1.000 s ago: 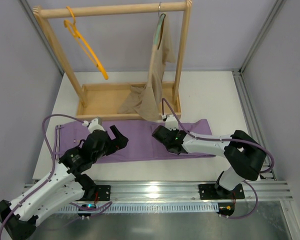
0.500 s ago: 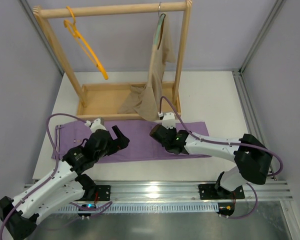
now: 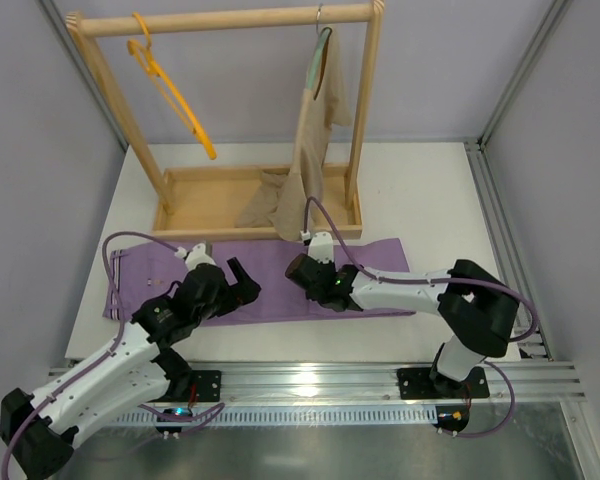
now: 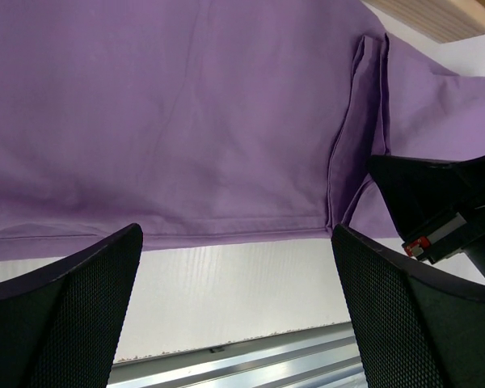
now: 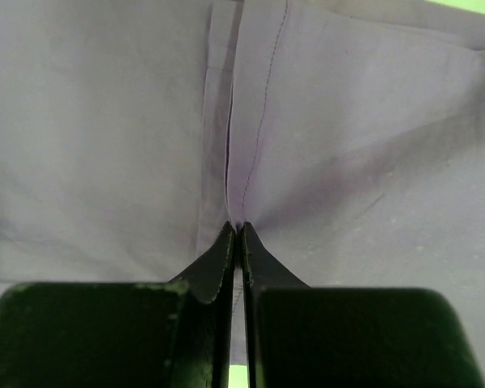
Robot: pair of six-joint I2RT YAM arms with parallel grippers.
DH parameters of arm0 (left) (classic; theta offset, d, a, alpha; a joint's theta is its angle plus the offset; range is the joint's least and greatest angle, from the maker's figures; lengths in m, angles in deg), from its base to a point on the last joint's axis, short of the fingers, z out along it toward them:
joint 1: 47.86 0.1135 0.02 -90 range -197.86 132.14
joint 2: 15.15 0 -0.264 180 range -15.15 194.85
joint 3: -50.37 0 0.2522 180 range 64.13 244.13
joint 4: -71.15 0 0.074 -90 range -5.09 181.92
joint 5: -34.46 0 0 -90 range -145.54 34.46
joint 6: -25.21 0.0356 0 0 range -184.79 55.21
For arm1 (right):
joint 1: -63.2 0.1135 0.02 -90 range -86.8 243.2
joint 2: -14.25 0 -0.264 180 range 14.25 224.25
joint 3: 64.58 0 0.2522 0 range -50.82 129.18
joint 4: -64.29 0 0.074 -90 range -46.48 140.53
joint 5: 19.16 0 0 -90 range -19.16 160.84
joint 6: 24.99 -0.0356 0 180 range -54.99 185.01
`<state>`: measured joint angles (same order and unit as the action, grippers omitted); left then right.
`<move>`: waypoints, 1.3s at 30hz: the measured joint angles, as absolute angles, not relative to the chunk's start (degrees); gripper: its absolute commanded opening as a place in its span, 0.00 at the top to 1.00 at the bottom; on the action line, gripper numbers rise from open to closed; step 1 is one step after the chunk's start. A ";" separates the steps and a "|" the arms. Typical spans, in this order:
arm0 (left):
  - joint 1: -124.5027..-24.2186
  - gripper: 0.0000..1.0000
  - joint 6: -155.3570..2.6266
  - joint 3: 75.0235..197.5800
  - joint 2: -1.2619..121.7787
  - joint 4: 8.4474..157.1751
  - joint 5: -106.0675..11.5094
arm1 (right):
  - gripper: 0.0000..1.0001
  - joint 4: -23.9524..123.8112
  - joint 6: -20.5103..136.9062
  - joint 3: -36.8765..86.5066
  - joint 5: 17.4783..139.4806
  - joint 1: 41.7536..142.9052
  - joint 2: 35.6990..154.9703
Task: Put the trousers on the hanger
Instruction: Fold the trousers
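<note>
The lilac trousers (image 3: 370, 285) lie flat and lengthwise on the white table, in front of the wooden rack. My right gripper (image 3: 294, 268) is shut on a raised fold of them near their middle; in the right wrist view the fingertips (image 5: 236, 232) pinch a seam ridge of the trousers (image 5: 105, 121). My left gripper (image 3: 242, 283) stands open just left of it, over the near hem. In the left wrist view its wide-apart fingers (image 4: 65, 323) frame bare table below the trousers (image 4: 186, 113). The orange hanger (image 3: 170, 90) hangs at the rack rail's left end, bare.
The wooden rack (image 3: 230, 20) has a tray base (image 3: 205, 195) at the back. A beige garment (image 3: 315, 150) on a grey-green hanger hangs at its right end and trails into the tray. A metal rail (image 3: 310, 378) runs along the near edge.
My right gripper has slid left while shut on the fabric, pulling the trousers' right end leftward and bunching a fold. The left gripper has shifted slightly and stays open.
</note>
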<state>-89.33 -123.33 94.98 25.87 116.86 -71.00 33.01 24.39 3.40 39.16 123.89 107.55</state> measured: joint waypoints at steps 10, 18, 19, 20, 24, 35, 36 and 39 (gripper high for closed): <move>-89.33 0.04 -123.33 90.83 24.80 112.49 -67.77 | 0.90 37.57 22.56 3.40 42.00 124.76 109.56; -89.33 0.04 -123.74 90.66 24.86 111.26 -67.03 | 0.72 38.38 22.80 3.90 41.65 126.60 111.79; -89.33 0.03 -123.94 90.66 24.86 111.29 -67.03 | 0.73 37.60 22.88 4.42 41.10 126.97 112.49; -89.33 0.03 -124.14 90.66 24.84 111.29 -67.03 | 0.73 36.59 23.17 5.21 40.40 127.32 113.30; -89.33 0.03 -124.38 90.66 24.42 111.33 -67.05 | 0.72 32.79 24.30 7.88 37.78 128.41 114.81; -89.33 0.03 -124.40 90.66 23.51 111.48 -67.09 | 0.64 23.70 25.37 11.88 31.83 129.46 114.87; -89.33 0.03 -124.40 90.66 23.38 111.59 -67.11 | 0.63 23.43 25.46 11.96 31.79 129.46 114.87; -89.33 0.03 -124.38 90.66 22.70 111.85 -67.44 | 0.55 23.52 25.79 11.96 32.47 129.46 114.87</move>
<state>-89.33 -124.38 90.66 22.70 111.85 -67.44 23.52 25.79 11.96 32.47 129.46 114.87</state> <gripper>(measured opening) 0.972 0.418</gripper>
